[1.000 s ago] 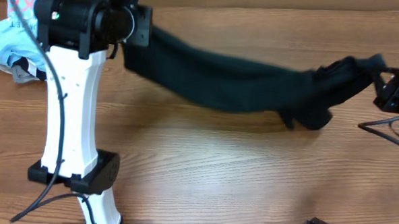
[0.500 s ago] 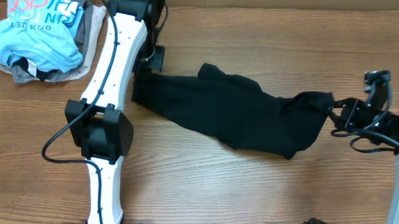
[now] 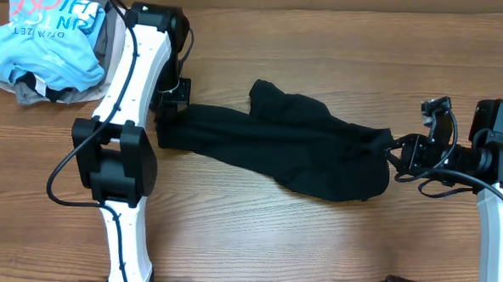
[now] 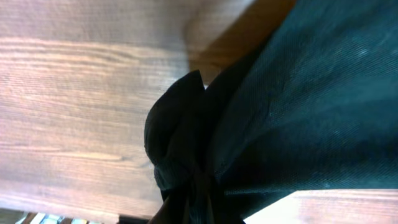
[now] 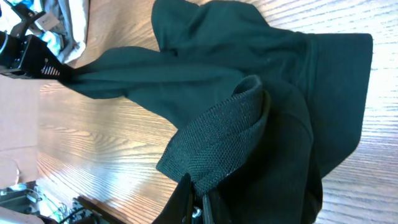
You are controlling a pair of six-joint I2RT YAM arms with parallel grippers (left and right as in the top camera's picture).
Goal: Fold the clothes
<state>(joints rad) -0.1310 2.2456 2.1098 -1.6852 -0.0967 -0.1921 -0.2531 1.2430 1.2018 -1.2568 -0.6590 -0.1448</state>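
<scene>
Pinching its ends, the left hand (image 3: 169, 112) and right hand (image 3: 396, 153) have lowered the black shirt (image 3: 293, 156) onto the counter (image 3: 272, 244) for folding.

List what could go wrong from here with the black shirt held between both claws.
The black shirt lies bunched and twisted on the table, so folding now may trap creases. The left claw and right claw each pinch only a small gather of fabric, which might slip.

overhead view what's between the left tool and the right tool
Overhead shows the black shirt spanning it, left tool pinching one end, right tool the other.
</scene>
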